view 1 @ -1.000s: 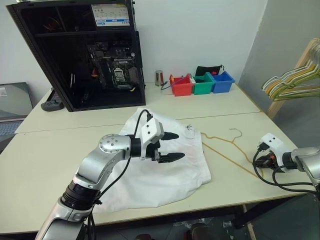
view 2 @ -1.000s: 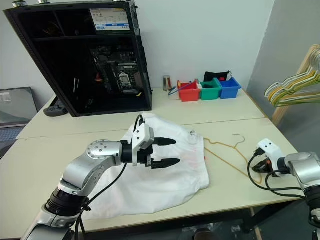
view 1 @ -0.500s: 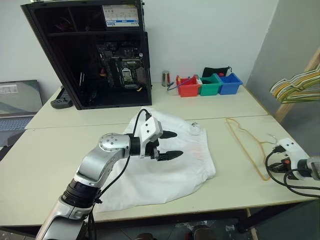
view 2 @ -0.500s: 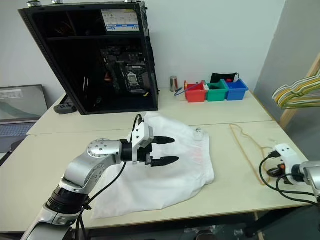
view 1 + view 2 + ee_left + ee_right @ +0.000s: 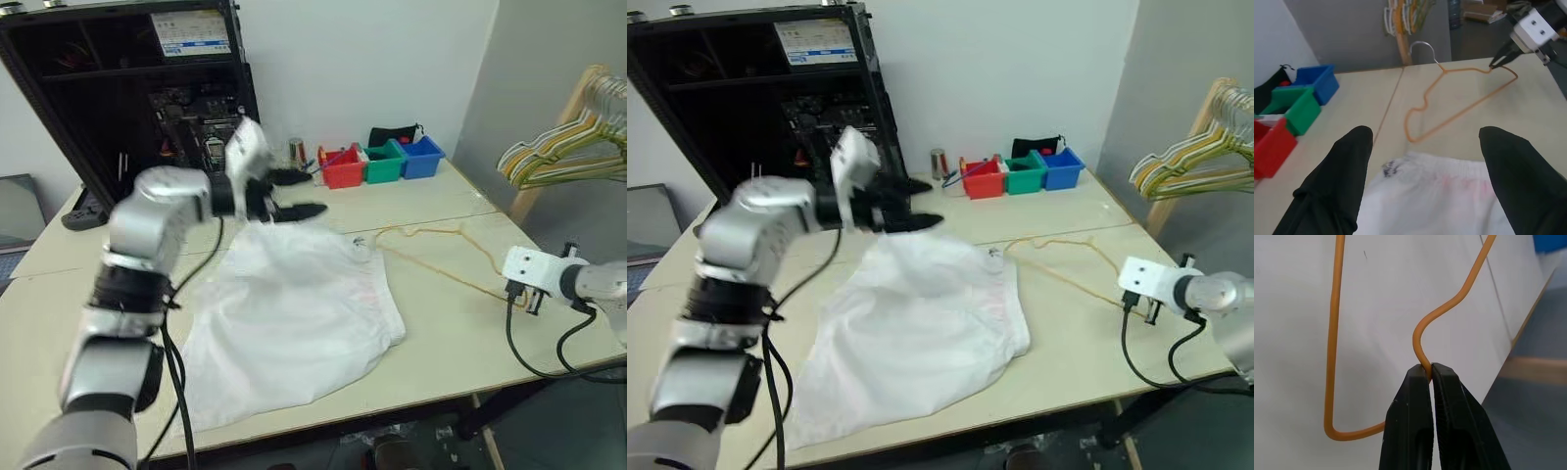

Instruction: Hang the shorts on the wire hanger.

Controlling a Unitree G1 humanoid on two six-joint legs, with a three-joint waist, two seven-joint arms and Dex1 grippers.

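Our right pincer [image 5: 1429, 374] pinches the wire hanger [image 5: 1459, 105] at one bend, the shorts [image 5: 294, 313] flat on the tabletop [image 5: 460, 333] and our left pincer [image 5: 294, 194] wide open, empty, above them. The thin wire could twist or slip free.

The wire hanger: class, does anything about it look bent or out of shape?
Yes. The wire hanger is not a clean triangle: one side has a wavy kink, seen in the left wrist view. The right gripper pinches it at another curved bend.
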